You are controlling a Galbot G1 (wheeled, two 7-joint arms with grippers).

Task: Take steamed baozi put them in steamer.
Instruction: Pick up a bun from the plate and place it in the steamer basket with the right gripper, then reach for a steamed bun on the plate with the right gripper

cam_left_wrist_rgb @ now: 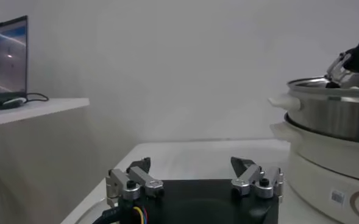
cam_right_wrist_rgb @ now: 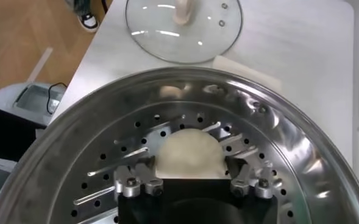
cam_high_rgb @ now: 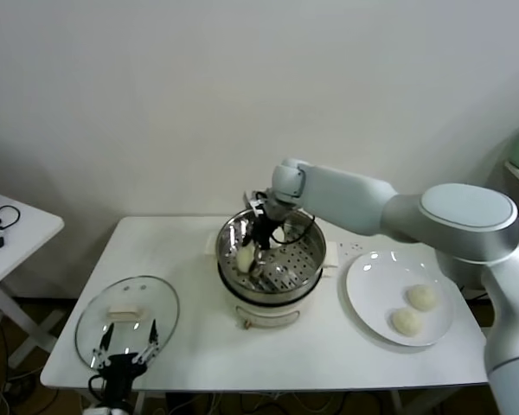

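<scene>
The steamer (cam_high_rgb: 316,246) is a shiny steel basket with a perforated bottom on a cream base, mid-table. My right gripper (cam_high_rgb: 254,251) reaches down inside it, letting go of a baozi (cam_high_rgb: 245,258) low over the left side of the bottom. In the right wrist view the fingers (cam_right_wrist_rgb: 147,167) sit open on both sides of that off-white bun (cam_right_wrist_rgb: 188,149) above the steamer's holes (cam_right_wrist_rgb: 289,140). Two more baozi (cam_high_rgb: 422,296) (cam_high_rgb: 406,322) lie on the white plate (cam_high_rgb: 372,294) to the right. A fourth is in the steamer, partly hidden behind my right gripper. My left gripper (cam_high_rgb: 125,346) is parked open at the table's front left.
A round glass lid (cam_high_rgb: 112,311) lies flat at the front left, under my left gripper; it also shows in the right wrist view (cam_right_wrist_rgb: 167,30). The steamer's side shows in the left wrist view (cam_left_wrist_rgb: 331,115). A small side table (cam_high_rgb: 17,233) stands further left.
</scene>
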